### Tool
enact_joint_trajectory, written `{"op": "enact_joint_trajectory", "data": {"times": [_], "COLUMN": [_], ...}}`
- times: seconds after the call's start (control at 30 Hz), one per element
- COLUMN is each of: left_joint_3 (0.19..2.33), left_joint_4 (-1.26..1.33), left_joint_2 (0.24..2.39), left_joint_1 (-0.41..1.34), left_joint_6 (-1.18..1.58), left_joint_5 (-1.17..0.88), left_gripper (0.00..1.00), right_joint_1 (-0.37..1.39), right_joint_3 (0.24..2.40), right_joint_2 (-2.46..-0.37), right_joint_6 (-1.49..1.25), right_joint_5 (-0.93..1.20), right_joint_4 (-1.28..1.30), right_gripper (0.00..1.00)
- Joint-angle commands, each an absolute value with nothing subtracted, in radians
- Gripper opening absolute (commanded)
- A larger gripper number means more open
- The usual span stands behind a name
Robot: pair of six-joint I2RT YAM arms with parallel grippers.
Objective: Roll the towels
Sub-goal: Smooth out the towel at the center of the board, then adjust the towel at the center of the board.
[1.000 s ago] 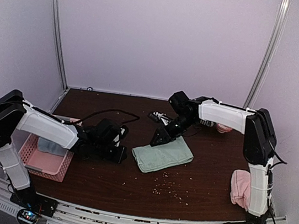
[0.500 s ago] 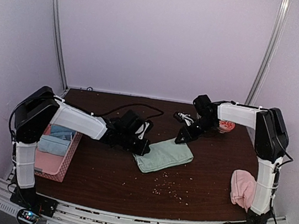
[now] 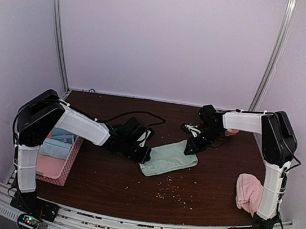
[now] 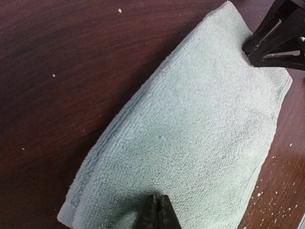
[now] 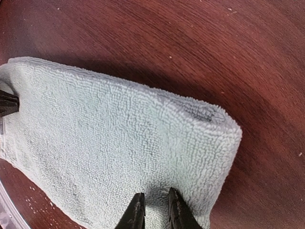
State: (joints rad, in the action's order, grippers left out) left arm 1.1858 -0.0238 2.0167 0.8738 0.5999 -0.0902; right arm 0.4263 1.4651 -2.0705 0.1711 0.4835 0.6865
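The mint green towel (image 3: pixel 168 158) lies folded flat in the middle of the table, also filling the left wrist view (image 4: pixel 200 133) and the right wrist view (image 5: pixel 114 143). My left gripper (image 3: pixel 146 154) is shut, its tips (image 4: pixel 158 198) pressing on the towel's left end with nothing between them. My right gripper (image 3: pixel 189 148) is at the towel's far right end, its fingers (image 5: pixel 153 200) a narrow gap apart and pinching a bit of terry near the folded edge. The pink towel (image 3: pixel 247 193) lies bunched at the right near edge, beside the right arm's base.
A pink basket (image 3: pixel 59 174) with pale blue and pink cloths stands at the left edge. A striped mug (image 3: pixel 231 130) sits at the back right behind the right arm. Crumbs (image 3: pixel 171 192) are scattered in front of the green towel. A black cable (image 3: pixel 136 115) runs behind the left arm.
My left arm swung from beside the basket to the green towel's left end. My right gripper shifted right along the towel's far edge to its right end, and its fingers narrowed.
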Motion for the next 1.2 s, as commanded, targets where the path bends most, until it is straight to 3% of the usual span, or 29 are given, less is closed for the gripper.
{"op": "enact_joint_trajectory", "data": {"times": [0.0, 0.17, 0.37, 0.6, 0.9, 1.17], "left_joint_3": [1.158, 1.207, 1.39, 1.308, 1.236, 1.309], "left_joint_4": [-0.048, -0.052, -0.169, -0.045, 0.0, -0.202], "left_joint_2": [2.057, 2.047, 2.039, 1.954, 2.016, 2.098], "left_joint_1": [0.831, 0.799, 0.789, 0.834, 0.897, 0.879], "left_joint_6": [0.568, 0.442, 0.312, 0.325, 0.404, 0.359], "left_joint_5": [-0.052, -0.021, -0.001, -0.162, -0.226, -0.08], "left_gripper": [0.0, 0.0, 0.0, 0.0, 0.0, 0.0], "right_joint_1": [0.422, 0.428, 0.455, 0.383, 0.351, 0.347], "right_joint_3": [1.391, 1.33, 1.329, 1.412, 1.433, 1.412], "right_joint_2": [-2.012, -1.963, -1.852, -1.719, -1.903, -2.0], "right_joint_6": [0.122, 0.175, 0.263, 0.24, 0.284, 0.256], "right_joint_5": [0.297, 0.368, 0.727, 0.54, 0.503, 0.41], "right_joint_4": [0.681, 0.747, 0.889, 0.789, 0.737, 0.682], "right_gripper": [0.18, 0.19, 0.2, 0.26, 0.21, 0.19]}}
